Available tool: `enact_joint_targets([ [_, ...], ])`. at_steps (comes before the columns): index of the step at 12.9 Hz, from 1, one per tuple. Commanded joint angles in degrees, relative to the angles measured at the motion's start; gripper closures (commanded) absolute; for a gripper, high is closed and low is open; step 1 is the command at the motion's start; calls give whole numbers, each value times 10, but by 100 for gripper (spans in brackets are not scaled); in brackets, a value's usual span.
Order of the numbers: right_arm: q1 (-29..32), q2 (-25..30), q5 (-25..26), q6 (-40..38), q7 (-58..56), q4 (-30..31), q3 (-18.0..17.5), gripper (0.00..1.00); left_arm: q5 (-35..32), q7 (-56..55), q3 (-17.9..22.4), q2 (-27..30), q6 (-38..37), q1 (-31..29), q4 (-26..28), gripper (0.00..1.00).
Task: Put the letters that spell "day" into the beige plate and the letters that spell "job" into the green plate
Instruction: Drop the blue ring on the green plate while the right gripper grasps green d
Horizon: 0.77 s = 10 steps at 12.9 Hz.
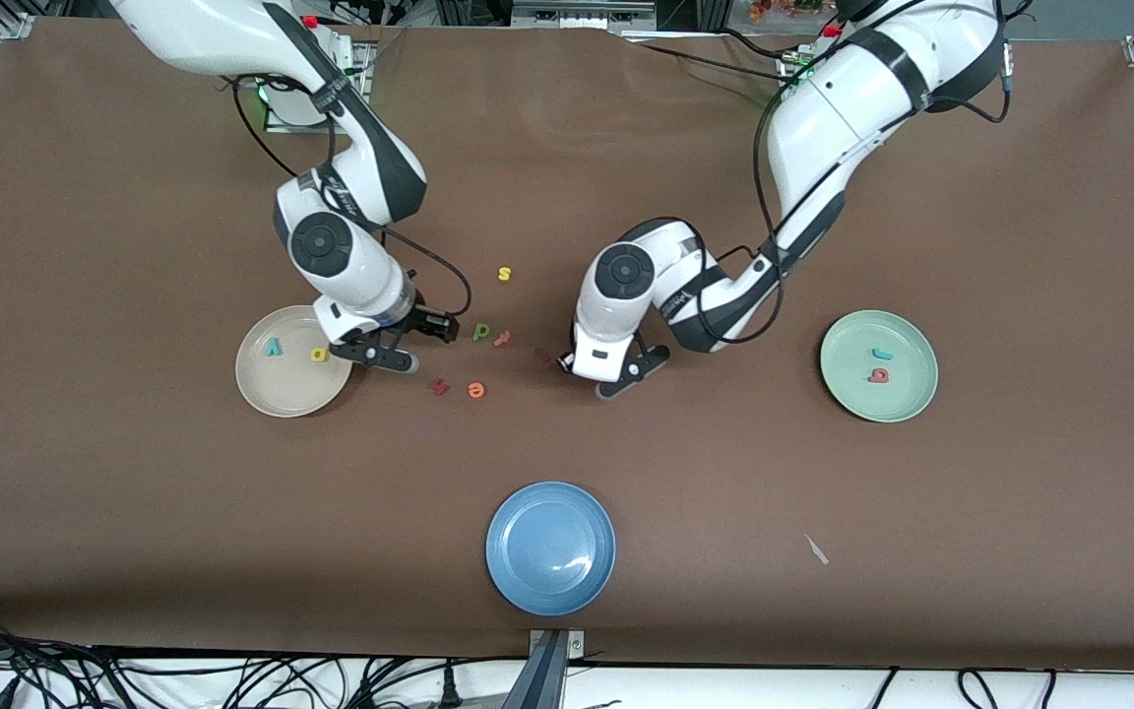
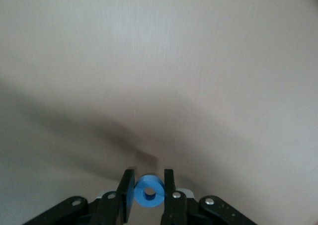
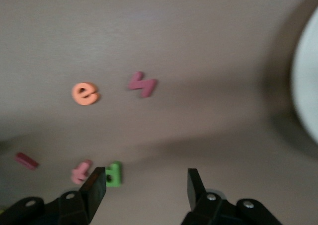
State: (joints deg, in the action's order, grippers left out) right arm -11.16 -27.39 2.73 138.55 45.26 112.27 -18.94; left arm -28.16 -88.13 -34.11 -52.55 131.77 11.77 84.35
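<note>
Blue o [image 2: 149,190], a small foam ring with a round hole, is sitting clamped between the fingers of the left gripper [image 2: 149,187], one finger pressing on each side of it. Only the left wrist view is showing this; in the front view the left gripper [image 1: 592,379] is hanging low over bare cloth near the table's middle and the ring is hidden under it.

The right gripper [image 1: 408,347] is hovering with its jaws standing apart and nothing between them, just beside the beige plate [image 1: 262,389]. Its wrist view is showing the green d [image 3: 114,174] just beside one fingertip, with a pink letter [image 3: 81,171], an orange e [image 3: 85,93] and two dark red letters [image 3: 142,83] lying loose nearby.

From the front, the beige plate, toward the right arm's end, is holding a teal y [image 1: 274,347] and a yellow a [image 1: 319,354]. The green plate [image 1: 912,394], toward the left arm's end, is holding a teal j [image 1: 882,353] and a pinkish-red b [image 1: 879,375]. A yellow s [image 1: 504,274] is lying farther from the camera than the d, and a blue plate [image 1: 550,547] is sitting nearest the camera.
</note>
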Motion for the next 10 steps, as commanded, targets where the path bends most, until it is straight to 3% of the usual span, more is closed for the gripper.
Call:
enact_joint_targets([
  [1,-31,-48,5,8,40,-43,1,25,8,73,-63,60,-95,-97,10,100],
  [5,-47,-59,14,31,61,-39,3,26,7,225,-226,74,-276,-332,13,100],
  [8,-48,-60,39,53,71,-16,5,26,-1,363,-228,69,-341,-410,17,100],
  [10,-48,-66,47,80,72,-1,5,26,-2,458,-203,68,-358,-444,30,100],
])
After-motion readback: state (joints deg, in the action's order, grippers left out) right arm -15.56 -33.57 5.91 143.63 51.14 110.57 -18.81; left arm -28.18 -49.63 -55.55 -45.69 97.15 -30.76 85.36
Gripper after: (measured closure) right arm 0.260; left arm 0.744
